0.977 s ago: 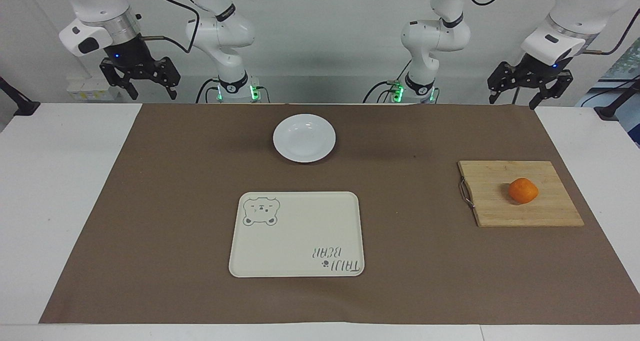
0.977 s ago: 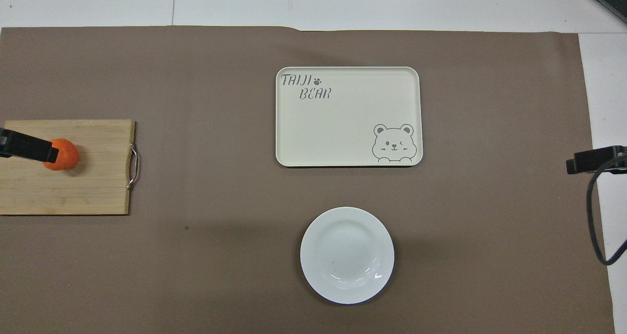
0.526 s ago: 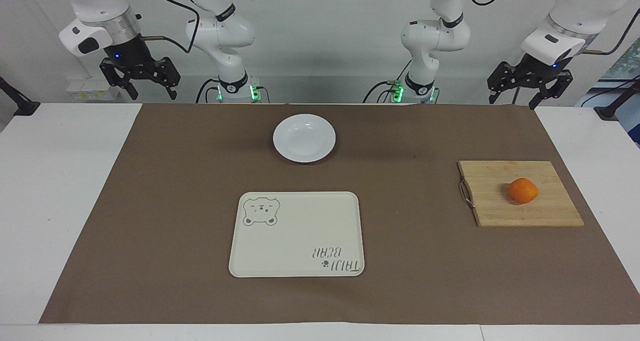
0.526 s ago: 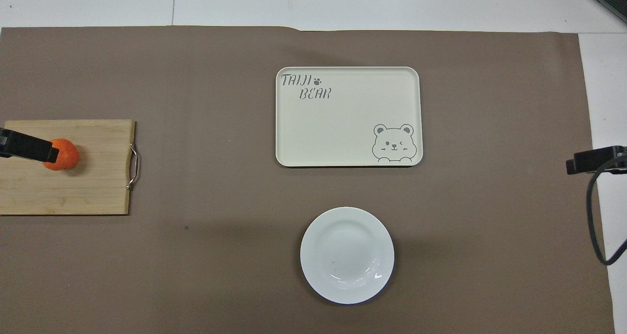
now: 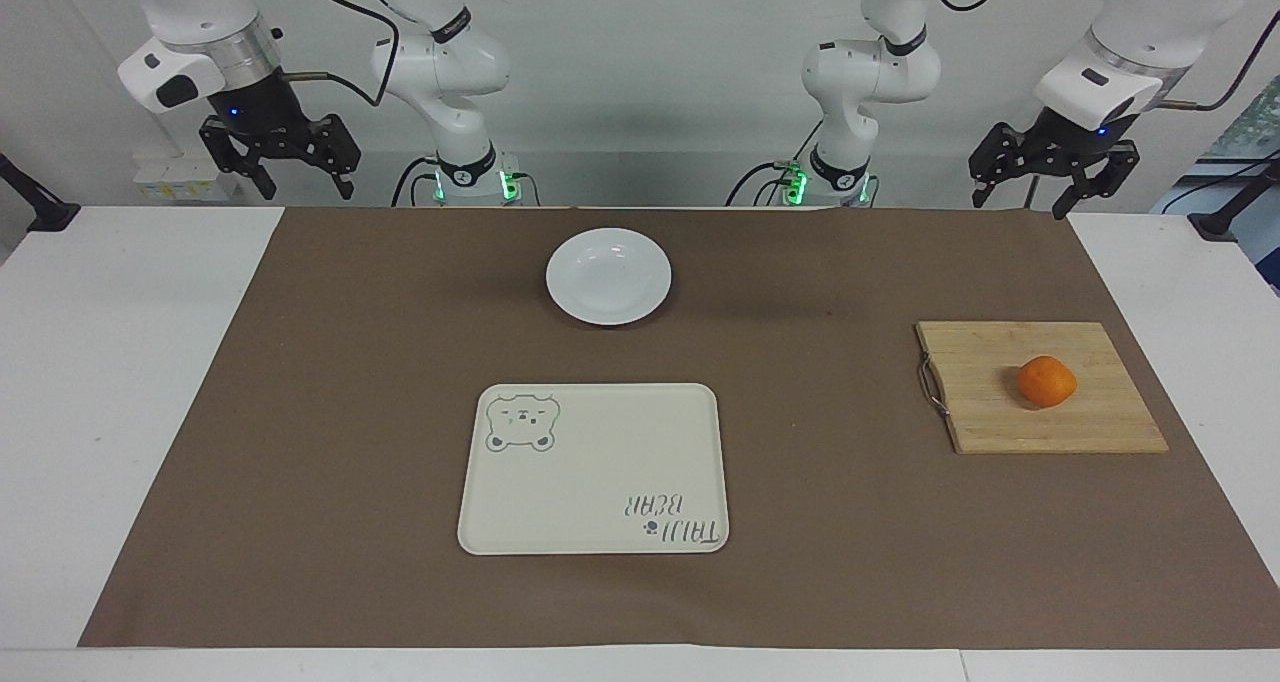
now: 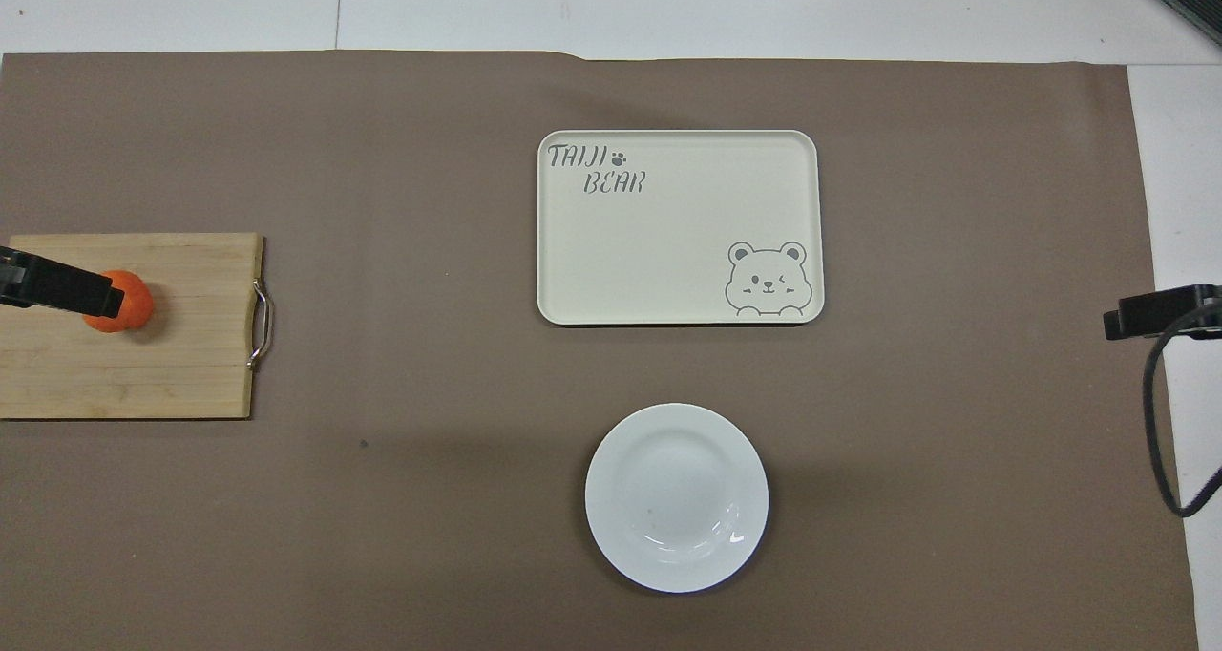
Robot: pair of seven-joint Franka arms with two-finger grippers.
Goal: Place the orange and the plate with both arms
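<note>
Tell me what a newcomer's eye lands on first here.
The bright orange stands out most, sitting on a wooden cutting board toward the left arm's end of the table. Next comes the cream bear-print tray in the middle of the brown mat, with the white plate nearer to the robots. The left pincer and right pincer hang open, holding nothing.

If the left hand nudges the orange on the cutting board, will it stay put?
Probably not. The orange is round and sits loose on the flat wooden cutting board, which has no raised edge, so a sideways nudge would likely roll it. Its rounded skin may also slip from a shallow pinch.
</note>
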